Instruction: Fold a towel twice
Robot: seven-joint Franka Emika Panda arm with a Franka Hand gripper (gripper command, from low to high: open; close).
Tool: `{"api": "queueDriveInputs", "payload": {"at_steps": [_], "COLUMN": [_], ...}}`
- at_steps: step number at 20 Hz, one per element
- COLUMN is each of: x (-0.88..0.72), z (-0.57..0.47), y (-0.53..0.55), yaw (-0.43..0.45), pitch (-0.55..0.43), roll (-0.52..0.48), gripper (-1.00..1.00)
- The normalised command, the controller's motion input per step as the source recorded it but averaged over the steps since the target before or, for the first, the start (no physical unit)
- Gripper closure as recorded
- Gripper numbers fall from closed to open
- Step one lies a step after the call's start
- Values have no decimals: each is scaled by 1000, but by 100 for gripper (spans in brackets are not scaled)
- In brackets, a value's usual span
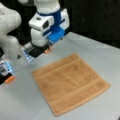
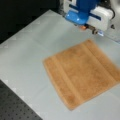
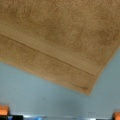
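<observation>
The towel (image 1: 70, 84), orange-brown terry with woven band stripes near two edges, lies spread flat and unfolded on the pale grey worktop (image 1: 105, 53) in both front views, one corner toward a front view's bottom (image 2: 72, 107). The claw (image 1: 47, 50) hangs above the worktop just beyond the towel's far edge, apart from the cloth and holding nothing. In the wrist view a towel corner (image 3: 87, 87) lies ahead of the orange fingertips (image 3: 3, 110), which stand wide apart at the lower corners, so the claw is spread open
</observation>
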Motion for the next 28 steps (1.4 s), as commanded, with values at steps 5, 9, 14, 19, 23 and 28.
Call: {"api": "queueDriveInputs", "payload": {"at_steps": [5, 9, 14, 19, 23, 28], "x": [508, 484, 467, 575, 561, 518], "z": [134, 51, 21, -49, -18, -57], "y": [257, 249, 206, 255, 274, 197], "yaw": [-378, -386, -332, -276, -174, -165], "pitch": [298, 295, 254, 255, 217, 158], "roll": [-66, -94, -90, -41, 17, -25], "gripper": [-100, -100, -100, -100, -100, -100]}}
